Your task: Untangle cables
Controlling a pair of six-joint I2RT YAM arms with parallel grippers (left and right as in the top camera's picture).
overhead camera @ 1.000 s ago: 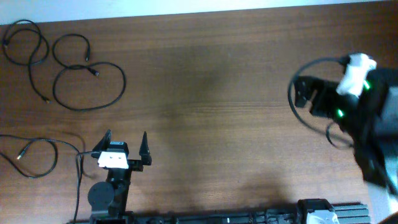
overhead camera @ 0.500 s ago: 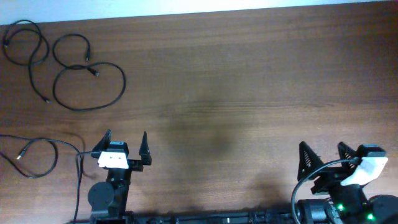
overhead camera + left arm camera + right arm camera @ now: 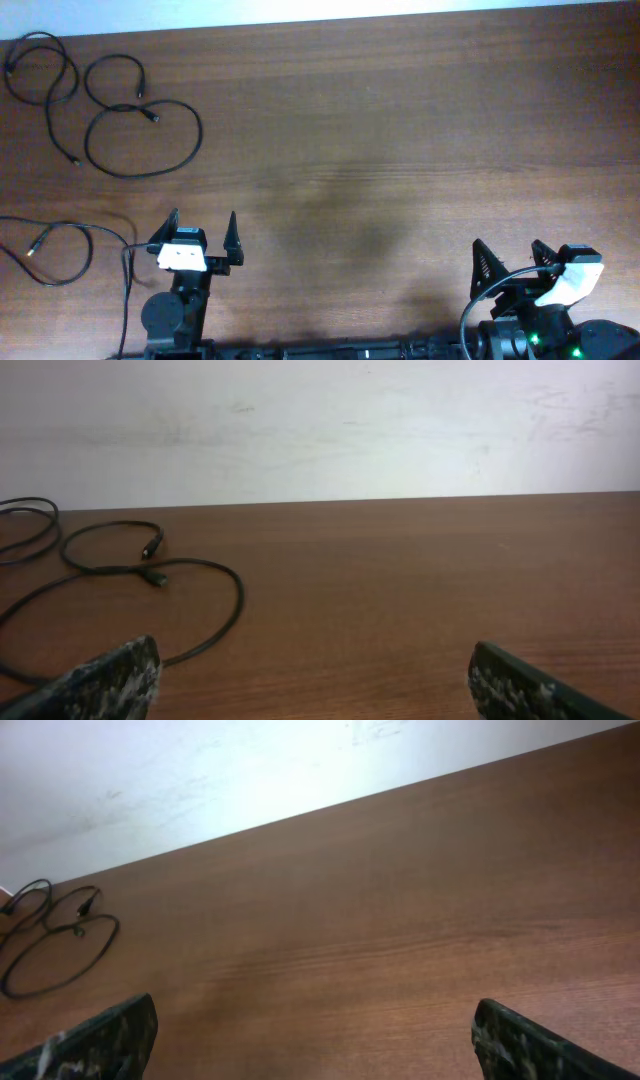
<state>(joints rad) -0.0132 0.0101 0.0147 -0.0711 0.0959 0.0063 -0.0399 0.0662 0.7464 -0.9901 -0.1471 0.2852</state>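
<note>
On the brown wood-grain desk [image 3: 400, 120] the thin black flexible cables [image 3: 140, 128] with small plugs at their ends lie in the far left corner, spread as separate loose loops rather than one knot. One winding cord lies nearest the corner, and just beside it a second cord forms a small ring and a larger one. Whether the two touch cannot be told from overhead. A third thin black cord [image 3: 70, 228] with a small plug lies apart from them at the left edge, just left of the left claw [image 3: 202, 222]. That claw sits low at the near edge of the desk with its two dark fingers spread wide apart and nothing between them. In its own wrist view, the left claw [image 3: 314, 650] faces the larger ring of the cables [image 3: 240, 600] over bare wood. The right claw [image 3: 507, 250] sits at the near right edge, well apart from everything, its fingers likewise wide apart and empty. In the right wrist view, the right claw [image 3: 315, 1010] looks across the desk to the cables [image 3: 78, 927], small at the far left under the pale wall [image 3: 200, 770].
</note>
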